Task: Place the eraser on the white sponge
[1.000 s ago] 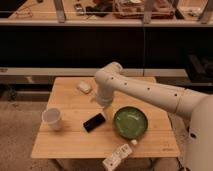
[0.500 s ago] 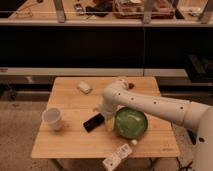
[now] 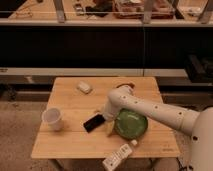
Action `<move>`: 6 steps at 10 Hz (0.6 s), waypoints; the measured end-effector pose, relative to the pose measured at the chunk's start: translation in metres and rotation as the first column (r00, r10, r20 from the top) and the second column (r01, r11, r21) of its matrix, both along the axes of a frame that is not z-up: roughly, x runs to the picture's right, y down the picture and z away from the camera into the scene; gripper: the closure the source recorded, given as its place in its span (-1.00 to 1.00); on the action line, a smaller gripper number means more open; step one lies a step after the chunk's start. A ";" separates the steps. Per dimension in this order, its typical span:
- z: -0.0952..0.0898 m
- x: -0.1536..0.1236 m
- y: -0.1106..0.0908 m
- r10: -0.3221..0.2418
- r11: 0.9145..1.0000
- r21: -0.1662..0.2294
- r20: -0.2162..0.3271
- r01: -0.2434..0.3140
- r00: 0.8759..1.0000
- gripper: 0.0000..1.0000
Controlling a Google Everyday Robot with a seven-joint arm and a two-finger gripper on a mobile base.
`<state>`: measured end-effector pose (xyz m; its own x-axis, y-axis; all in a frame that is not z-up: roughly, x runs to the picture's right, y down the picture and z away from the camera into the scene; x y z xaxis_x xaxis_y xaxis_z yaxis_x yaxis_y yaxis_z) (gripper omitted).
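Observation:
The eraser (image 3: 93,122) is a small flat black block lying on the wooden table (image 3: 70,142), near its middle. The white sponge (image 3: 84,87) is an off-white pad at the back of the table, left of centre. My gripper (image 3: 106,121) hangs from the white arm (image 3: 150,110) and sits low over the table, just right of the eraser and next to the green bowl (image 3: 131,124). The sponge is well apart from the gripper, up and to the left.
A white cup (image 3: 52,119) stands at the left of the table. A white bottle lies at the front edge. The green bowl sits right of centre. A dark shelf and counter run behind the table.
The arm has moved down, from higher over the table to low beside the eraser. The eraser, sponge, cup and bowl have not moved.

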<state>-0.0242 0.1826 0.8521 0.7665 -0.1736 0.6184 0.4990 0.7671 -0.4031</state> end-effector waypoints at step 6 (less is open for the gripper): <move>0.027 -0.030 -0.020 -0.089 0.994 -0.045 0.149 0.096 0.985 -0.25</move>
<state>-0.0538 0.1630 0.8789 0.6493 -0.2044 0.7325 0.6232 0.6950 -0.3585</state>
